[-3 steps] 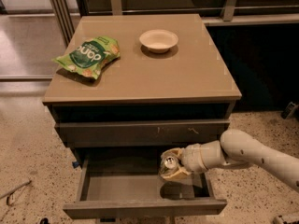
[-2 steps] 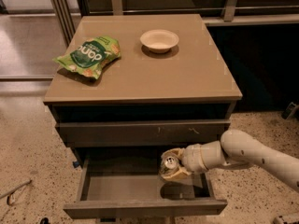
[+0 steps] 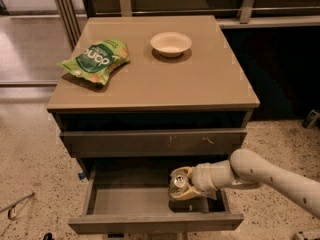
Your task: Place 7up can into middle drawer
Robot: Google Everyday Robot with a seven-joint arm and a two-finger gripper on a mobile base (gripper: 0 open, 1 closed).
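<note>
We see the gripper (image 3: 180,184) clamped on the 7up can (image 3: 177,182) above the open middle drawer (image 3: 125,200); can's long axis near upright, top facing up.

Shiny silvery metal 7up can (image 3: 178,184) clamped in smooth cream plastic gripper (image 3: 176,185) over matt grey-brown middle drawer (image 3: 130,202). Tan cabinet top (image 3: 200,86): smooth, slight sheen. Green snack bag (image 3: 95,60) glossy; white bowl (image 3: 171,43) matt.
</note>
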